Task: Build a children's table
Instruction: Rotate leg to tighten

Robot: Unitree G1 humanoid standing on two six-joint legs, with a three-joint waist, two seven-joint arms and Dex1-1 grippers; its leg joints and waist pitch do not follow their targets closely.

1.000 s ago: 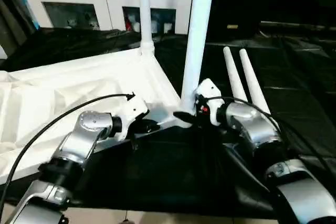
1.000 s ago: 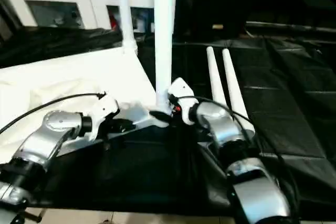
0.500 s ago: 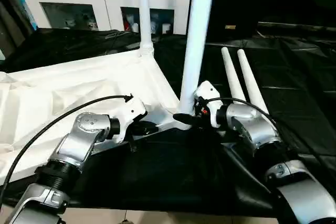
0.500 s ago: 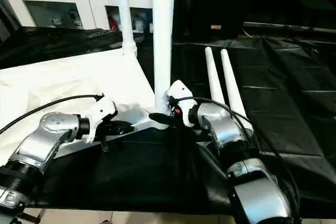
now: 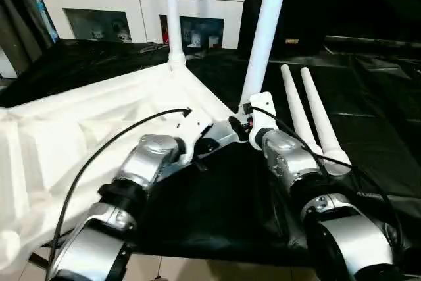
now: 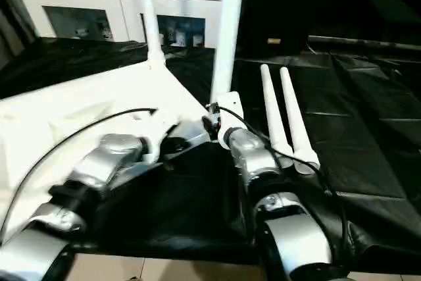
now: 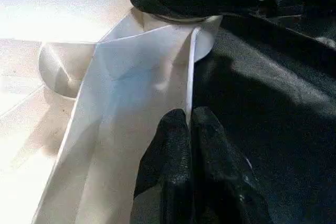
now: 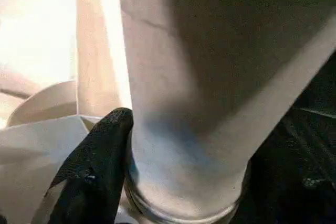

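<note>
The left gripper (image 5: 205,146) is clenched shut on the rim of the upturned tabletop (image 5: 79,123) on the black sheet (image 5: 217,208). The right gripper (image 5: 238,125) is grasping the base of the near leg (image 5: 266,27) standing in the corner socket. Two loose legs (image 5: 309,113) are lying just right.

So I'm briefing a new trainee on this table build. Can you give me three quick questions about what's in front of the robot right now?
1. How many legs lie loose on the black sheet?
2. True or false: the left pincer is shut at the tabletop rim.
3. Where is the right pincer? A) near leg base B) far leg C) cabinet

Key: 1. Two: loose legs. 2. True. 3. A.
</note>
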